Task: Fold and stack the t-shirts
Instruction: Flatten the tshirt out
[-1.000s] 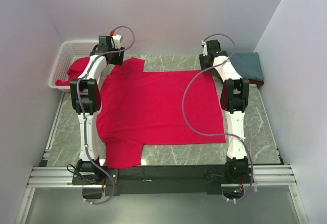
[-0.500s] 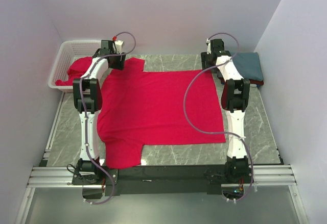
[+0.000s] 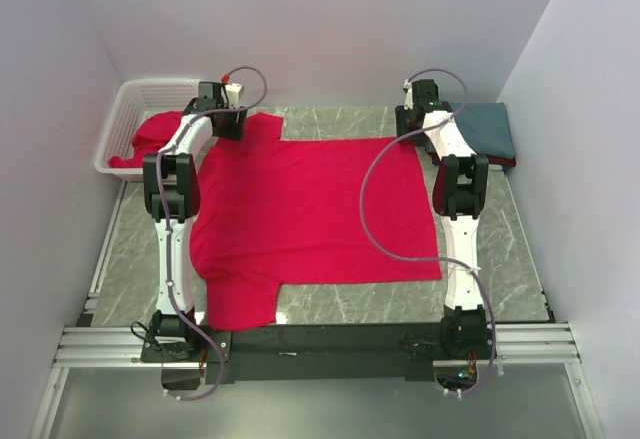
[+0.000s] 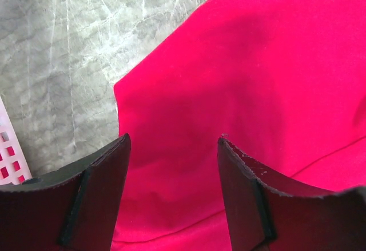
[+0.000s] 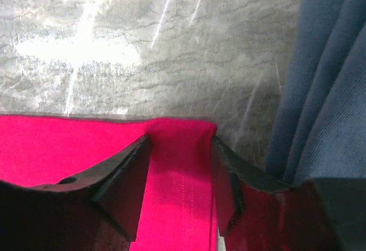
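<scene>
A bright red t-shirt lies spread flat on the marble table, one sleeve at the far left and one at the near left. My left gripper is open, low over the far sleeve, with both fingers over red cloth. My right gripper is at the shirt's far right corner. Its jaws are open and stand either side of the hem corner. A folded teal-blue t-shirt lies just to the right and shows in the right wrist view. A darker red edge shows under it.
A white lattice basket stands at the far left with more red cloth in it. Its corner shows in the left wrist view. Pale walls close in on both sides and at the back. Bare marble borders the shirt on the right.
My left gripper has moved down onto the far sleeve. My right gripper has shifted slightly at the far right corner. The shirt lies as before.
</scene>
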Motion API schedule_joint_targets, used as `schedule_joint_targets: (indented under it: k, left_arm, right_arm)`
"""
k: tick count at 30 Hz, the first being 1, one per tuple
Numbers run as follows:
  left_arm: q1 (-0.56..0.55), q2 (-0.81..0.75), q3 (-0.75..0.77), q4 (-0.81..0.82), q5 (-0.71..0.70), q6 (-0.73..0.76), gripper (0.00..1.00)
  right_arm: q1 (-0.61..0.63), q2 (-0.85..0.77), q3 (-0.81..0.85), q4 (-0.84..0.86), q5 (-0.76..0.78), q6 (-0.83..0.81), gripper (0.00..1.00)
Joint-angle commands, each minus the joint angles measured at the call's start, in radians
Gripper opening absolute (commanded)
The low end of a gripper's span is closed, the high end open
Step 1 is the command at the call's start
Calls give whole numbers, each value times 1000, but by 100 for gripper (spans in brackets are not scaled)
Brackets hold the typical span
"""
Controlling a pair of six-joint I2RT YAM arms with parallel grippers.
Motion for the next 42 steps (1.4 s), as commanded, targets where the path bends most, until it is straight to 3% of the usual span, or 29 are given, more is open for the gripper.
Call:
schedule_joint_targets:
  k: [1,4,13,23,28,35,42]
  left_arm:
    - [10,-5,17,9,3,11,68]
    - [20,4,37,0,-4,1,68]
    - [39,64,109,15,17,-46,70]
    - [39,109,132,51,15,-38,68]
    - [39,138,171,68,17,-51,75]
    - [31,158,188,101,64,-74,67]
    - [26,146,177,147,97,-112,72]
  right_arm:
    - [7,24,49,-19,20,4,51]
    - [13,24,50,-22,17,-4,44]
    - [19,19,46,-23,15,-18,0]
    - [19,-22,-29,24,12,-24,0]
    - [17,-49,-45,37,20,-39,0]
    - [11,-46,-34,37,21,-32,0]
    - [10,-45,-45,36,15,-32,0]
